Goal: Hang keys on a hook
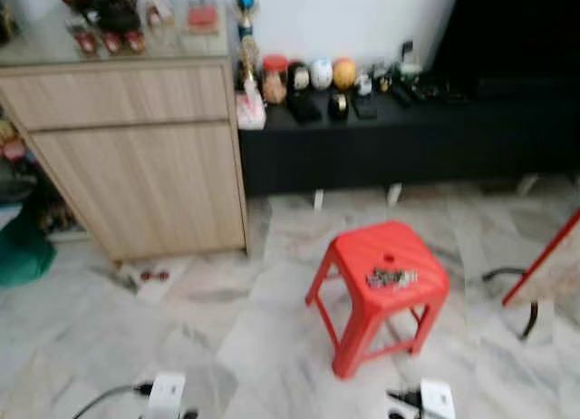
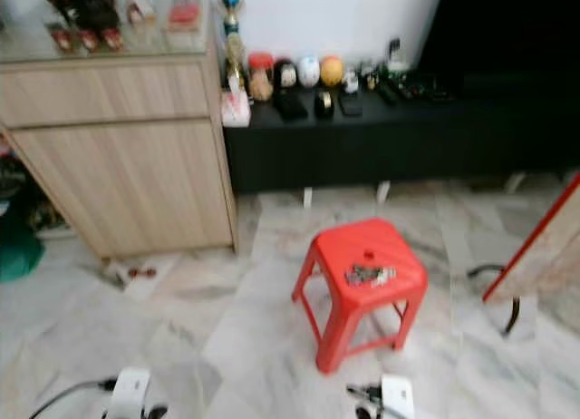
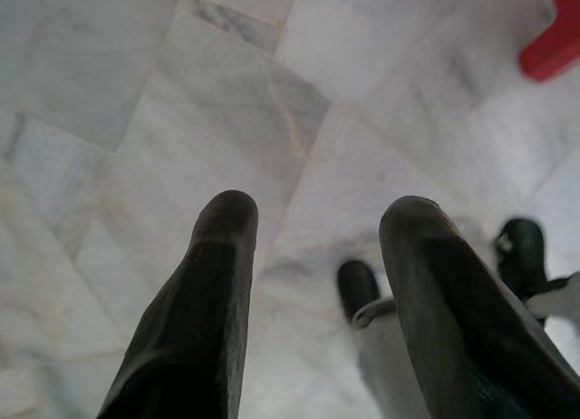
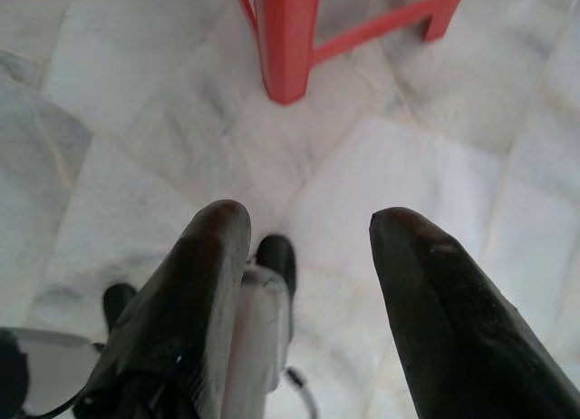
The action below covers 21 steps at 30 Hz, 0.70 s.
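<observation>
- Both my arms hang low, wrists pointing down at the marble floor (image 1: 227,337); from the head camera I see just their white wrist ends along the bottom edge.
- My left gripper (image 3: 317,210) hovers over bare floor tiles, its two black fingers spread apart with nothing between them.
- My right gripper (image 4: 308,219) is also spread wide and empty, aimed at the floor just in front of a leg of the red stool (image 1: 381,256).
- The keys (image 1: 391,277) lie in a small metallic bunch on the stool's seat, toward its near edge, about midway between left and right.
- The keys sit ahead of and above my right gripper, well apart from it, and further still from my left.
- The stool stands on the floor in front of a long black bench (image 1: 408,133) lined with small ornaments.
- A light wooden cabinet (image 1: 136,156) stands at the bench's left end, against the white wall.
- The picture is a bit blurred, so I cannot count the keys.
</observation>
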### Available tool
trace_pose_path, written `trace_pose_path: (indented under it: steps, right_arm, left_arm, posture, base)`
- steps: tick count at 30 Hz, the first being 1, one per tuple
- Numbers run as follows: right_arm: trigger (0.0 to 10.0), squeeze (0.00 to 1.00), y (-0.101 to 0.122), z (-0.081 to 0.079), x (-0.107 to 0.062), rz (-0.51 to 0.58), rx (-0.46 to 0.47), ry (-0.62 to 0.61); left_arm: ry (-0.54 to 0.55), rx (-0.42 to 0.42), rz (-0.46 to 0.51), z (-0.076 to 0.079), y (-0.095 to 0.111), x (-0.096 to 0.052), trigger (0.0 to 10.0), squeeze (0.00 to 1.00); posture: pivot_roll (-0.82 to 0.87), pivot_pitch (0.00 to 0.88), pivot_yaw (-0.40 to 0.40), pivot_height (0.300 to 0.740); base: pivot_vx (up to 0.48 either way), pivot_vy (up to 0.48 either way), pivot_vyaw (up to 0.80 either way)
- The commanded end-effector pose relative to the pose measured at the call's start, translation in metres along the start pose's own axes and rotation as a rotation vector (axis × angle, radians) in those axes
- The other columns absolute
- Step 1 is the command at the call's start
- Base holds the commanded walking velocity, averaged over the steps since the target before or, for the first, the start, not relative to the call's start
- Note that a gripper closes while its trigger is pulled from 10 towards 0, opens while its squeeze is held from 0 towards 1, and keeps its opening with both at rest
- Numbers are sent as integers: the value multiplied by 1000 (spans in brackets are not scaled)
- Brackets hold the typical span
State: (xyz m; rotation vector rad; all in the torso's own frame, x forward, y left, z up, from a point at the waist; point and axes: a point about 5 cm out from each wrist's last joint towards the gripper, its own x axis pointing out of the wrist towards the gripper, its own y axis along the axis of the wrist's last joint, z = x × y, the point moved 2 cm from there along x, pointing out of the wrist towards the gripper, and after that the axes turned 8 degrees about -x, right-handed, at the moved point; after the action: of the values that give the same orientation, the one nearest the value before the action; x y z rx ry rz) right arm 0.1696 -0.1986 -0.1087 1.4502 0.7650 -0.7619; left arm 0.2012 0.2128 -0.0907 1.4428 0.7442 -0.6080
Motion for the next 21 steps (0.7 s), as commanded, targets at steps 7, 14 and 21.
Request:
trace_pose_path:
  steps: [7,14,21]
  right_arm:
    - [10000,0,21,-2,2,102,49,-3]
    - [10000,0,46,-4,3,215,4,30]
    - [10000,0,62,-8,4,277,72,17]
  left_arm:
    - [26,28,-24,-7,-11,-4,10000,0]
    - [23,37,-29,-5,-13,-4,10000,0]
    - [5,43,-24,-1,-13,-3,10000,0]
  posture:
    - [38,0,-21,740]
    - [34,0,-22,740]
    - [31,0,-13,740]
  base:
    - [0,-38,0]
    - [0,-274,0]
    - [0,-282,0]
